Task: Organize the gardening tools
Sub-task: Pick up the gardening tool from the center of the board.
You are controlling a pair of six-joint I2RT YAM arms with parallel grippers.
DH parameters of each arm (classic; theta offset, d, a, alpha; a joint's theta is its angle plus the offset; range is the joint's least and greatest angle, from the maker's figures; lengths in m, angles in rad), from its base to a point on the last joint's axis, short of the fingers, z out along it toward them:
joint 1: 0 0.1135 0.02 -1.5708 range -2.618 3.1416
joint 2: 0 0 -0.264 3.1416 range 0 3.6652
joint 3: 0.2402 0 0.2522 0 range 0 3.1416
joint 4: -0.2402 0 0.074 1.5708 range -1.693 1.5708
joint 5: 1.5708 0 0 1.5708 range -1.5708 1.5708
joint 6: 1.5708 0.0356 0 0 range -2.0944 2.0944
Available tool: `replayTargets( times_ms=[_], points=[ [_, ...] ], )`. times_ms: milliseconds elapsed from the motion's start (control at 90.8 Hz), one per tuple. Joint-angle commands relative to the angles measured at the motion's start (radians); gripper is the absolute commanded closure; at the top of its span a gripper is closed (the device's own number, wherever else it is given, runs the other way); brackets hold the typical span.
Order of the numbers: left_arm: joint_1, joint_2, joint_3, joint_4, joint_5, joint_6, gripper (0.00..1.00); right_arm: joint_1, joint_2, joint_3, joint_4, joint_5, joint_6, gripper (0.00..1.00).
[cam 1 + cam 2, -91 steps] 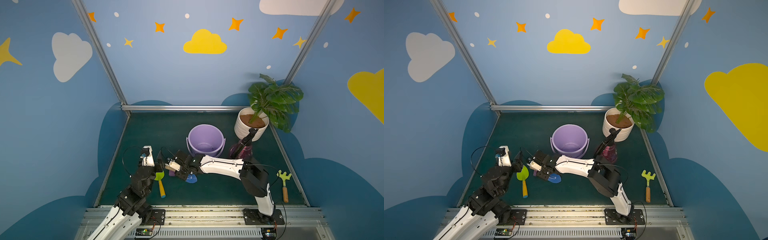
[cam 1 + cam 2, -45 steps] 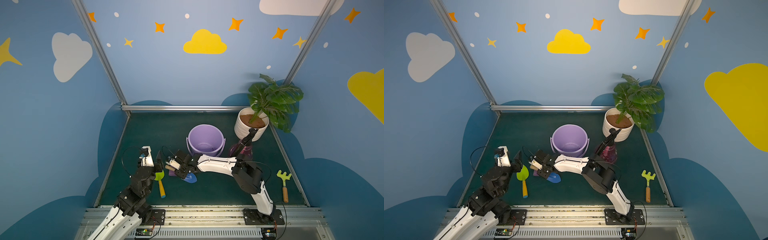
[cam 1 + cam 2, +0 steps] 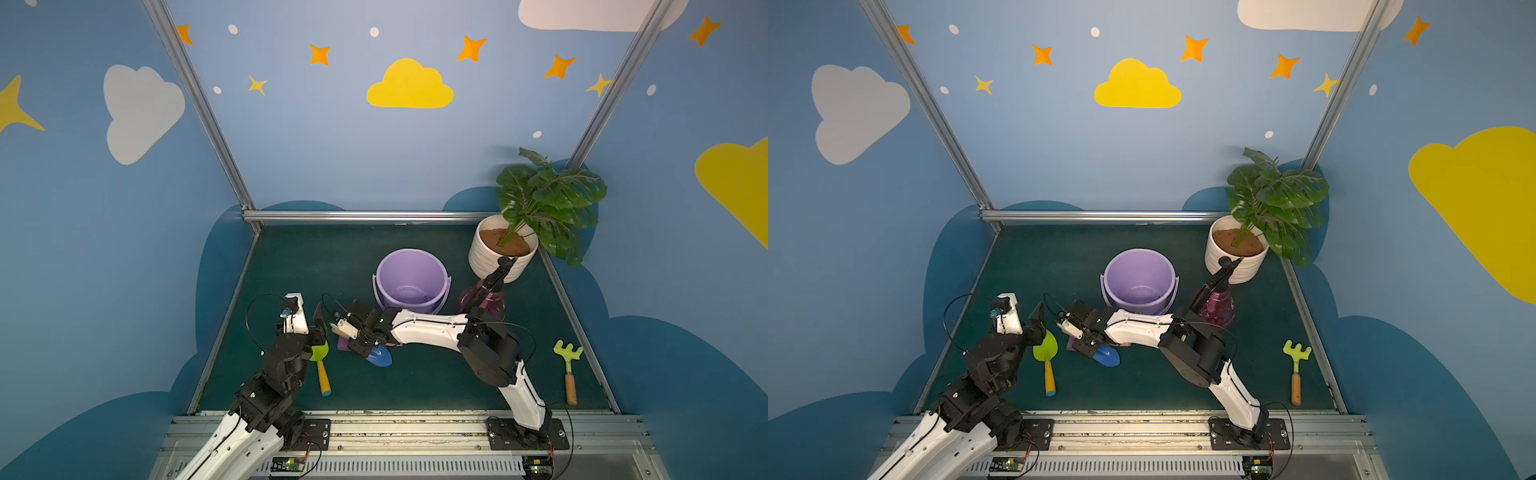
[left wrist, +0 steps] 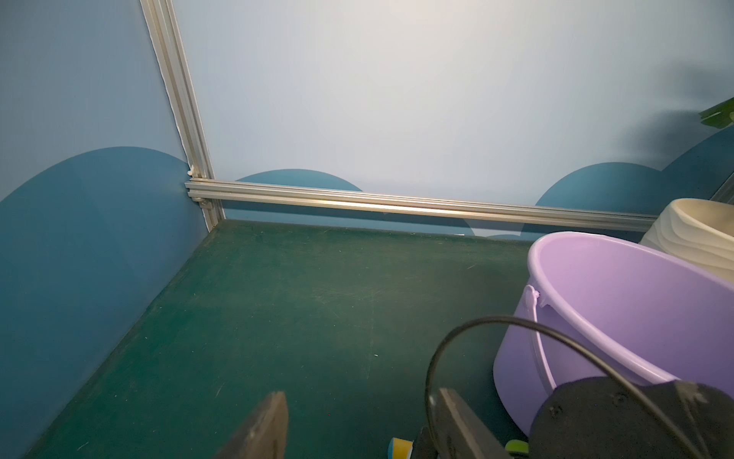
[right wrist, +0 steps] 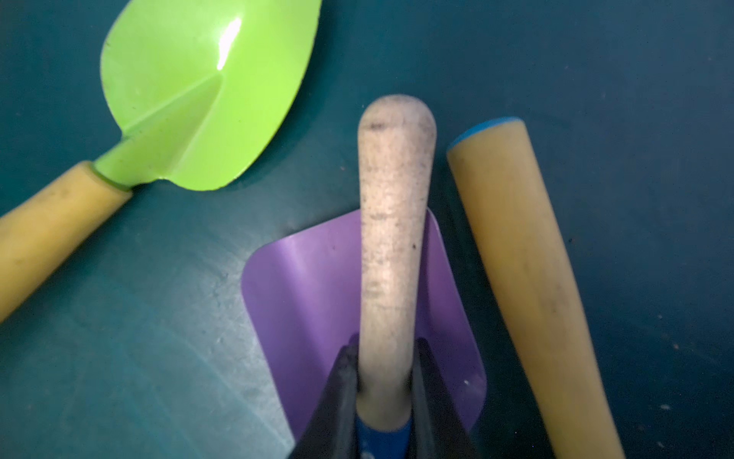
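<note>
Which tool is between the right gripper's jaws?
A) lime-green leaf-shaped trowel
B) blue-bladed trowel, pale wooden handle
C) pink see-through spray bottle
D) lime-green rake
B: the right wrist view shows the right gripper clamped on the pale wooden handle, just above the blue collar of the blue-bladed trowel.

lime-green trowel [image 5: 206, 99]: blade was glossy and smooth, like painted metal; handle was matt yellowish wood
blue trowel [image 5: 393, 238]: handle was pale bare wood, speckled, dull
purple trowel [image 5: 310, 286]: blade was smooth with soft sheen
lilac bucket [image 4: 595, 318]: smooth plastic, faintly glossy
floor mat [image 4: 278, 318]: matt, scuffed
plant pot [image 4: 699, 234] behind the bucket: ribbed, matt
frame rail [image 4: 397, 202]: brushed metal
</note>
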Motion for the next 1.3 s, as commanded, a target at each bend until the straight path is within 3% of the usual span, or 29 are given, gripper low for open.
replayTargets(
  times_ms=[0,363,595,1046,1288],
  points=[
    [0.003,-0.009,-0.006,0.041,0.007,0.01,0.37,-0.013,-0.053,0.009,-0.024,-0.013,0.029,0.87],
    [0.003,0.006,0.005,0.063,0.087,0.018,0.35,-0.054,-0.339,-0.175,-0.06,-0.079,0.071,0.92],
    [0.003,0.036,0.028,0.079,0.2,0.022,0.34,-0.07,-0.551,-0.345,-0.076,-0.092,0.031,0.92],
    [0.005,0.098,0.161,0.056,0.644,-0.021,0.31,-0.089,-0.816,-0.475,-0.094,-0.018,-0.09,0.94],
    [0.015,0.118,0.209,0.043,0.83,-0.134,0.31,-0.087,-0.918,-0.515,-0.051,-0.059,-0.157,0.92]
  ],
)
